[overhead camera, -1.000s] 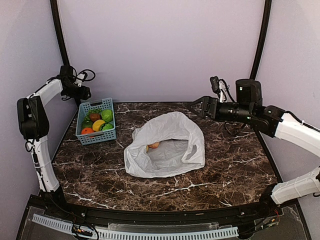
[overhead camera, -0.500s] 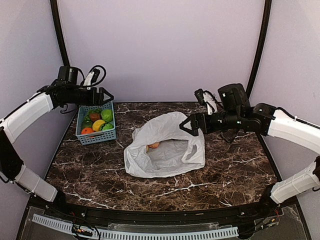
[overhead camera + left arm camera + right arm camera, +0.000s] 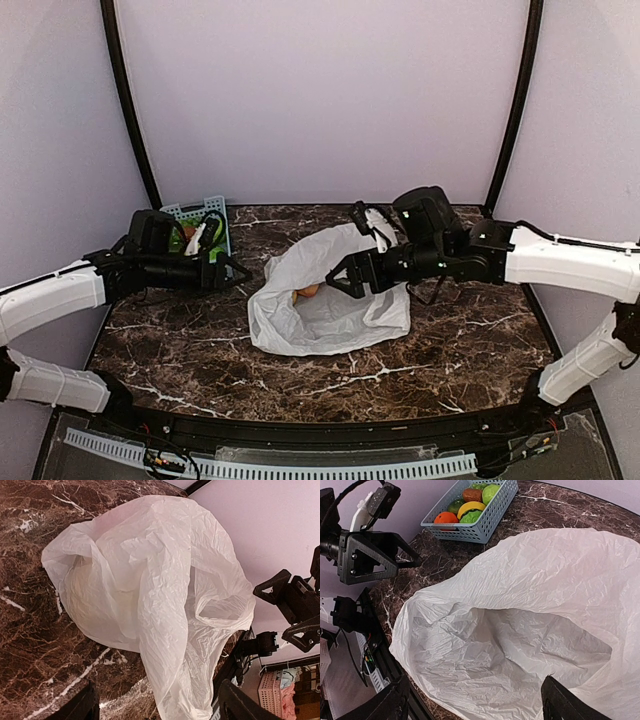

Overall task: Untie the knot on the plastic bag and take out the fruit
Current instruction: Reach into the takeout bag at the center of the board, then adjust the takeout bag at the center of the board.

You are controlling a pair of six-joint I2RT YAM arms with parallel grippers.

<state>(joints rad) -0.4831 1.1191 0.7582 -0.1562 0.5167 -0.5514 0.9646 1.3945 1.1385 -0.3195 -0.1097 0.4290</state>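
Both claws stand released: your left claw and your right claw each have their jaws spread wide with nothing between them. The plastic bag lies slumped on the worktop, its mouth gaping open. Your left claw hangs just to the left of the bag, apart from it and pointing at its side. Your right claw reaches in from the bag's right and sits close over the rim of the mouth; you cannot tell whether it touches the plastic. One orange fruit shows inside the bag, just left of the right claw. Off the bag's far-left side, a blue basket holds more fruit in green, yellow, orange and brown.
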